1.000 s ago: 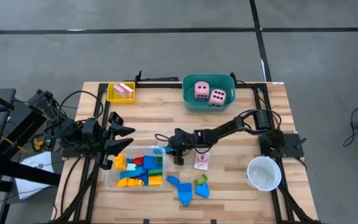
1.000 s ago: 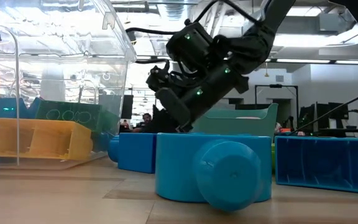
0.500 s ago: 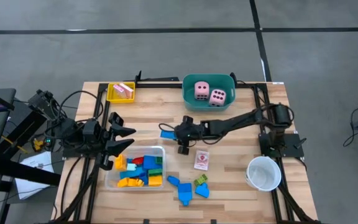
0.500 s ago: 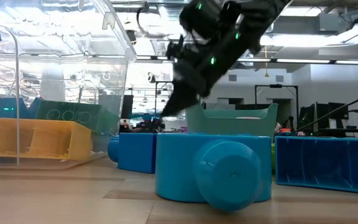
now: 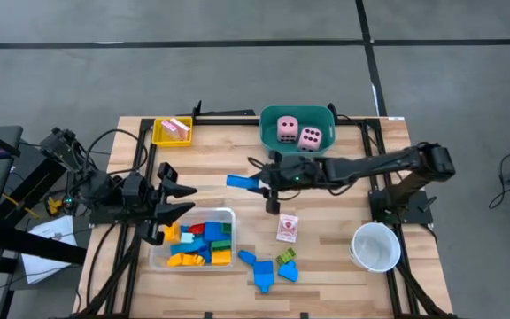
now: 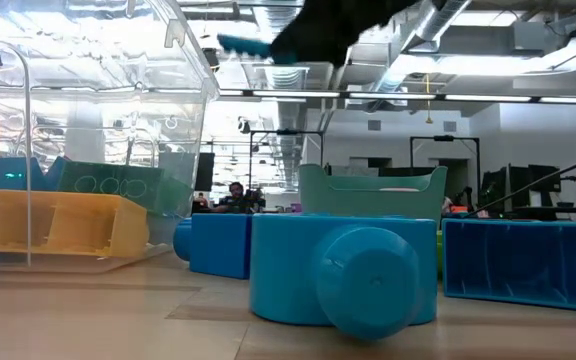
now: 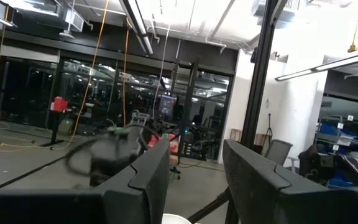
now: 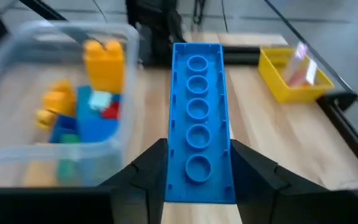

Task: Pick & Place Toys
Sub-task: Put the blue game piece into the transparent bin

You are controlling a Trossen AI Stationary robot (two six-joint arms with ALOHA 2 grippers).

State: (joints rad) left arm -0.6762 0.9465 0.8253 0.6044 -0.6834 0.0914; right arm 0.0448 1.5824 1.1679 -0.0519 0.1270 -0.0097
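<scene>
The right hand gripped a long blue block by one end, high above the worktop beside the clear tray. Held so far out, it could have twisted loose and fallen short. The left hand waited half-open, holding nothing.

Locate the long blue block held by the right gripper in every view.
High view: long blue block above mid-table, beyond the clear tray.
Low view: top edge, high in the air.
Left wrist view: not in it.
Right wrist view: centre, between the fingers.
Shared landmark: clear tray.
</scene>
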